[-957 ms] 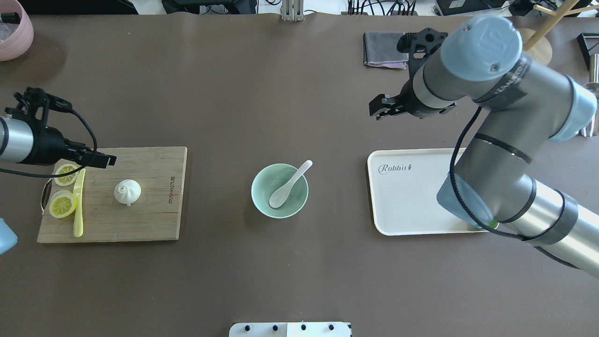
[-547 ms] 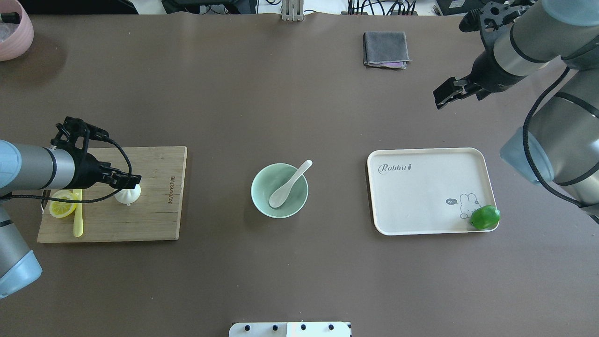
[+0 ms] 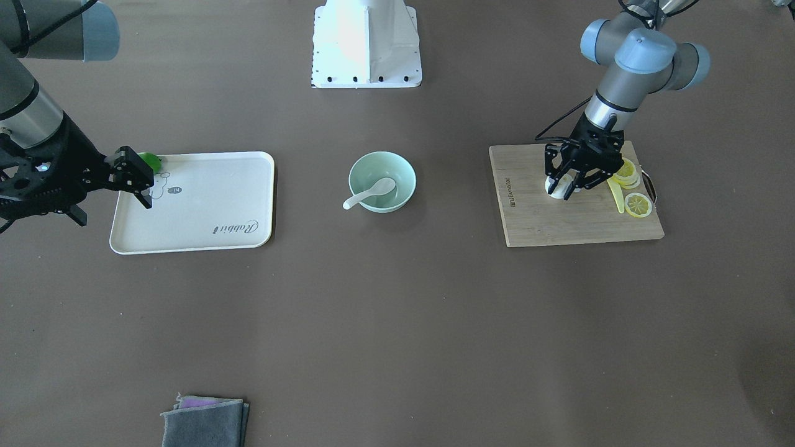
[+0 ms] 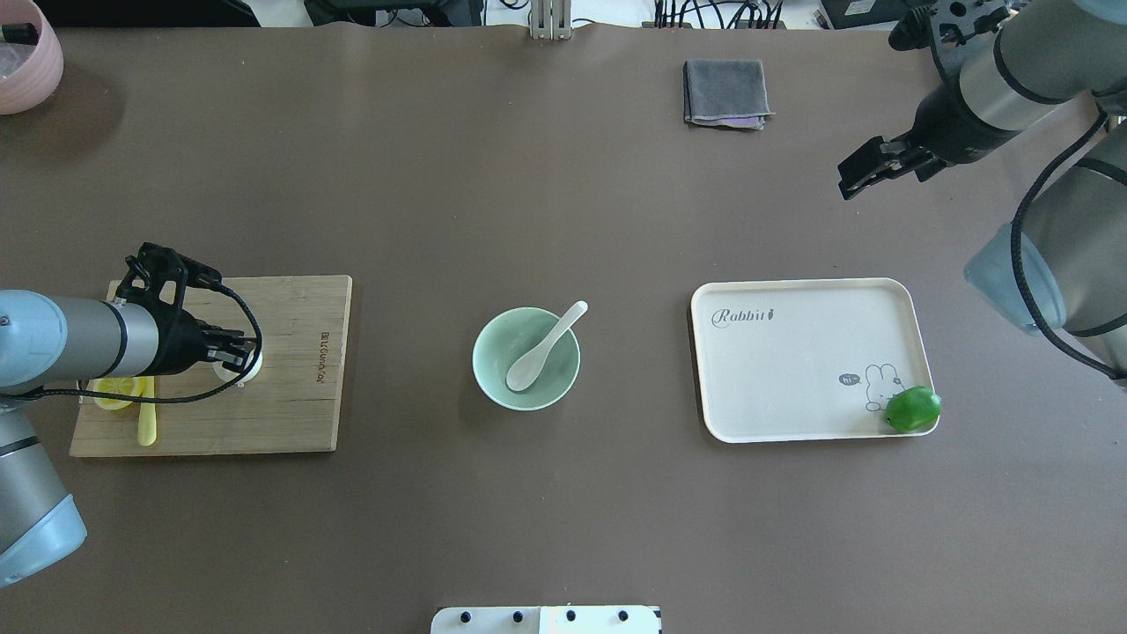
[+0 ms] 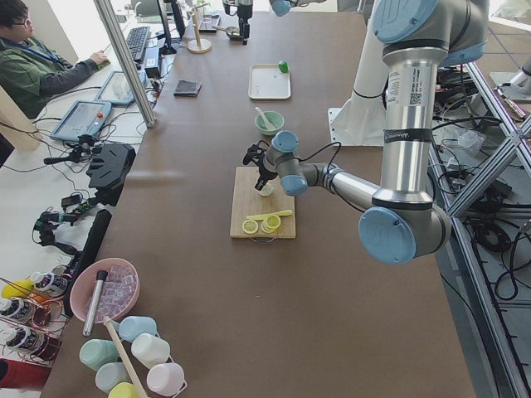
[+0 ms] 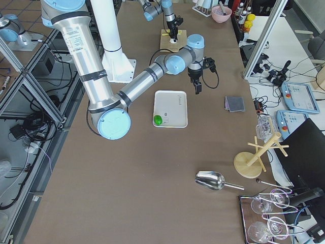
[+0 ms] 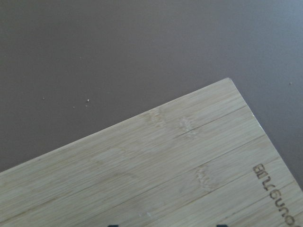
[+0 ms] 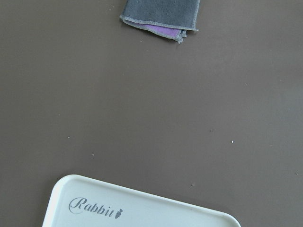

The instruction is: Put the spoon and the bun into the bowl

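The white spoon (image 4: 537,352) lies in the mint-green bowl (image 4: 482,370) at the table's middle, its handle over the rim; both also show in the front view, the spoon (image 3: 369,192) in the bowl (image 3: 405,171). The white bun (image 4: 250,370) sits on the wooden cutting board (image 4: 290,396). My left gripper (image 4: 236,350) is low over the bun (image 3: 557,187), its fingers closing on either side of it. My right gripper (image 4: 854,180) is open and empty, far right and beyond the tray.
Lemon slices (image 3: 638,205) and a yellow knife (image 4: 147,424) lie on the board's left part. A white tray (image 4: 792,370) with a green lime (image 4: 913,409) is right of the bowl. A grey cloth (image 4: 726,92) lies at the far side, a pink bowl (image 4: 26,62) at the far left corner.
My left gripper has come from beside the lemon slices and lowered around the bun. My right arm has pulled back to the right, uncovering the tray.
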Controlling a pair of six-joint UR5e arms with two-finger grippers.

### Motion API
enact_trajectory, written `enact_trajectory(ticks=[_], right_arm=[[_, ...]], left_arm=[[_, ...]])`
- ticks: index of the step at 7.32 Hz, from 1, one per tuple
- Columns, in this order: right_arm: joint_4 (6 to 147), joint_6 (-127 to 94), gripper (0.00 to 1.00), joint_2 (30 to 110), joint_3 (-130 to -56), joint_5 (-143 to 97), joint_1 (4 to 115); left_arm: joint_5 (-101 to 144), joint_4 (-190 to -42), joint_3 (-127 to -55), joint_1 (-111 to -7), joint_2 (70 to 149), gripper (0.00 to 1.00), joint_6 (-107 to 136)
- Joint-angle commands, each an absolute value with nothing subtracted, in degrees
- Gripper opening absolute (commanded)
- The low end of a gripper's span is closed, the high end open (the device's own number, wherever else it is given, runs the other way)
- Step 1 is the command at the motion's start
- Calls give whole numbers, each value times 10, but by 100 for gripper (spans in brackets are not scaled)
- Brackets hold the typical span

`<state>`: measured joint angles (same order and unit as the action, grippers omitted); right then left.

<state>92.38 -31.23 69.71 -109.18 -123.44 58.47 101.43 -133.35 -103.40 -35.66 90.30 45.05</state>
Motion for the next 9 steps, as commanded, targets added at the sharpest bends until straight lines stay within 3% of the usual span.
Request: enact_trajectory(ticks=[1,4,7,9], right_arm=[[924,-309,100,698,-1092,-1236,590],[925,-212,100,742,-1091,-1264,635],[925,-97,100,814,-1086,-1317,708],[925,-97,100,829,-1086,-1320,715]], left_arm=[[1017,-1332,-1064,-356,910,0,461],[1013,-1267,-1064,-348,1047,0,602],[922,-1136,-1056,-243,1190,0,691],[918,-1119,-1042,-222,1225,0,719]])
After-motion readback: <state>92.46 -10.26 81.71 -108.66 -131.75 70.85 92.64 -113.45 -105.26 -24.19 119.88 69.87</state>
